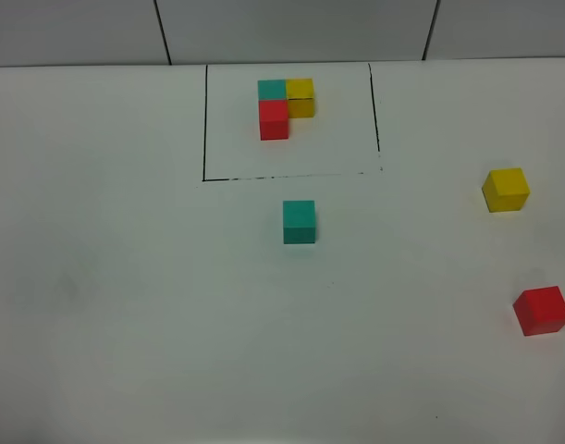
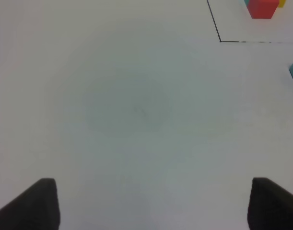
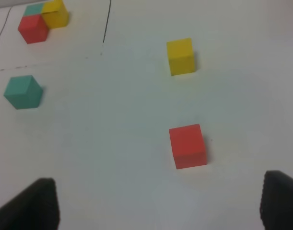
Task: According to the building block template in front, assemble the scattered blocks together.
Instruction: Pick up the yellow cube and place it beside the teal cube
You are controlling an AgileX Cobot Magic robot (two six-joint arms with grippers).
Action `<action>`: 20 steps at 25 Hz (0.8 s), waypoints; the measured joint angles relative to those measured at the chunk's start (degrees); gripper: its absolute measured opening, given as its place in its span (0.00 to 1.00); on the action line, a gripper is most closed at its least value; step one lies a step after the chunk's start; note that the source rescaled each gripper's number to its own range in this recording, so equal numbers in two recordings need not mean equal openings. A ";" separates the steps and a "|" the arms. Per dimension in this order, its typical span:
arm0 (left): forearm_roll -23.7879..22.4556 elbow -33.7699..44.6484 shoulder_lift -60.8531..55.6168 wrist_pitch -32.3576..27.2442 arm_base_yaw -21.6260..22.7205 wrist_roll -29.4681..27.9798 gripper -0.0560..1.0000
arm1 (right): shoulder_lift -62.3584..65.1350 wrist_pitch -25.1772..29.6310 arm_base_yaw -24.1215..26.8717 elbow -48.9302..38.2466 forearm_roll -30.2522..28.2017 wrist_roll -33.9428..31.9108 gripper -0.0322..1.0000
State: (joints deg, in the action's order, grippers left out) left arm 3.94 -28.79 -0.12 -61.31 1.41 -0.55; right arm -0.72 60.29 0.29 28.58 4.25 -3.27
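We see a white table (image 1: 125, 305) with a thin black frame (image 1: 205, 120) drawn at its far middle. Our left hand (image 2: 153, 191) hangs spread over bare table, nothing between its fingers. Our right hand (image 3: 158, 196) is spread too and empty, with the red block (image 3: 187, 146) ahead of it, untouched. Inside the frame sits the template (image 1: 275, 116): teal and yellow cubes side by side, red touching the teal's near face. The teal block (image 1: 299, 222) lies just outside the frame's near line. The yellow block (image 1: 506, 190) and the red one lie apart on the right, yellow farther back.
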 joint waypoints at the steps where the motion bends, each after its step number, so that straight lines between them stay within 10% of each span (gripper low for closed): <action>1: 0.01 0.00 0.00 0.00 0.00 0.00 0.75 | 0.00 0.00 0.00 0.00 0.00 0.00 0.73; 20: 0.06 0.00 0.00 0.02 0.00 0.07 0.75 | -5.50 -0.46 0.00 0.14 5.04 0.00 0.73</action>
State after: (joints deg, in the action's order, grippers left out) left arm 4.00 -28.79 -0.12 -61.29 1.41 -0.49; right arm -6.23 59.83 0.29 28.72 9.29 -3.27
